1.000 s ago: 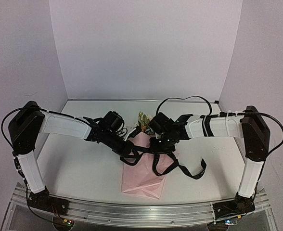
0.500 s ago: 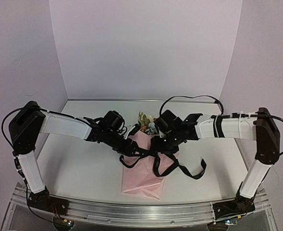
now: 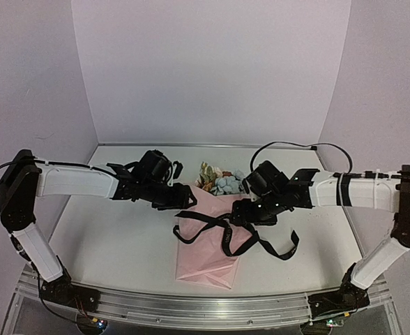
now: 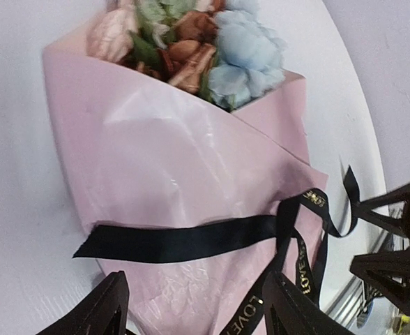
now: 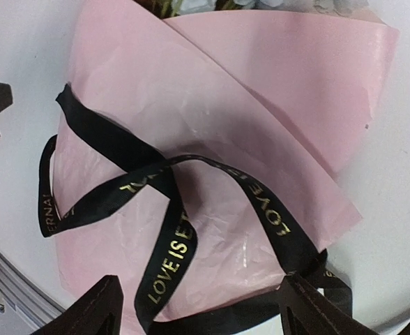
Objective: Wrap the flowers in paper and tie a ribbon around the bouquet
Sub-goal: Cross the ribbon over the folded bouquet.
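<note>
Bouquet [image 3: 206,259] lies flat on the table [image 3: 107,244], under and between the two pincers. Pink paper [image 4: 170,160] is folded into a cone around the flowers [image 4: 219,49]. Blue, cream and orange-brown blooms poke out the far end, ahead of the left pincer [image 4: 194,289] in its wrist view. Black ribbon [image 5: 170,258] with gold lettering runs across the middle of the paper, straight in front of both pincers. It crosses over itself on top of the cone, with loose loops either side. It may be a knot, but I can't tell from these views if it is pulled tight. One tail trails off the paper onto the table, out past the right pincer [image 5: 199,286] on its outer side.

Left pincer: jaws spread wide, nothing between the fingers [image 4: 104,310], hovering just over the near part of the cone, not touching paper or ribbon. Right pincer: jaws also wide and holding nothing, above the ribbon crossing. In the top view the left pincer [image 3: 184,197] sits just left of the cone's flower end. The right pincer [image 3: 238,213] is just right of it, with the cone between them.
</note>
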`<state>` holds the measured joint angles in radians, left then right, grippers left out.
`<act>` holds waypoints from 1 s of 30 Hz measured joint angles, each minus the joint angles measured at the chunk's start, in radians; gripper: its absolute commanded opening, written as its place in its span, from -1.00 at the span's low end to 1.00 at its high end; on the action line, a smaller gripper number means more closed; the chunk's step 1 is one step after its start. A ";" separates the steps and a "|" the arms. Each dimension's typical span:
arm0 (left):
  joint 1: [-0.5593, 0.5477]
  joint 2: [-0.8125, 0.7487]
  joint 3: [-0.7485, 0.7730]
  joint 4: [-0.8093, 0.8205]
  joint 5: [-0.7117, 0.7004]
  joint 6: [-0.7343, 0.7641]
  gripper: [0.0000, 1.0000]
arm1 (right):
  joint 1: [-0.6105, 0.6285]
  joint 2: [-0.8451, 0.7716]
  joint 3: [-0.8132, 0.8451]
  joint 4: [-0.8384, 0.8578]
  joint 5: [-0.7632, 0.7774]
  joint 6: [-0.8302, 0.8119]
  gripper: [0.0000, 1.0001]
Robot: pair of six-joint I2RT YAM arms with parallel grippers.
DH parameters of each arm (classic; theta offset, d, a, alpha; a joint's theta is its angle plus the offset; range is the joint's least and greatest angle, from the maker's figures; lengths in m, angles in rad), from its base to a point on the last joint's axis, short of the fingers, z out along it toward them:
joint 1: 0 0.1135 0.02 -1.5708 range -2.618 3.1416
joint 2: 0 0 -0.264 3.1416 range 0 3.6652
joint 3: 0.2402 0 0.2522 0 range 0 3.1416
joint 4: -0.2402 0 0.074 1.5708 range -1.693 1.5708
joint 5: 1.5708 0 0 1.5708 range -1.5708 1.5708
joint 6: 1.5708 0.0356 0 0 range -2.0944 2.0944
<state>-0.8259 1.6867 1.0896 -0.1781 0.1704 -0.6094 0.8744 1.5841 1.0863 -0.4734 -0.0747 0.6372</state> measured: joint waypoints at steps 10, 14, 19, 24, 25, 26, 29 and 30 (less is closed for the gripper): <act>-0.002 0.071 0.058 -0.149 -0.149 -0.125 0.56 | -0.089 -0.256 -0.208 -0.019 0.035 -0.014 0.89; -0.002 0.122 0.091 -0.175 -0.142 -0.122 0.58 | -0.104 -0.328 -0.261 -0.034 0.049 -0.037 0.93; -0.002 0.187 0.129 -0.182 -0.116 -0.117 0.57 | -0.110 -0.376 -0.292 -0.055 0.072 -0.052 0.93; -0.002 0.223 0.139 -0.181 -0.099 -0.108 0.38 | -0.113 -0.384 -0.302 -0.066 0.085 -0.055 0.93; -0.002 0.226 0.139 -0.181 -0.096 -0.104 0.32 | -0.113 -0.384 -0.303 -0.068 0.086 -0.055 0.93; -0.002 0.228 0.139 -0.181 -0.093 -0.101 0.25 | -0.113 -0.384 -0.304 -0.070 0.086 -0.056 0.93; -0.002 0.230 0.139 -0.180 -0.091 -0.094 0.06 | -0.113 -0.384 -0.304 -0.074 0.089 -0.057 0.93; -0.002 0.230 0.139 -0.180 -0.091 -0.095 0.00 | -0.113 -0.384 -0.304 -0.075 0.089 -0.057 0.93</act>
<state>-0.8281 1.9167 1.2282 -0.3578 0.0799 -0.7042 0.7616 1.1999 0.7826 -0.5479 0.0147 0.5800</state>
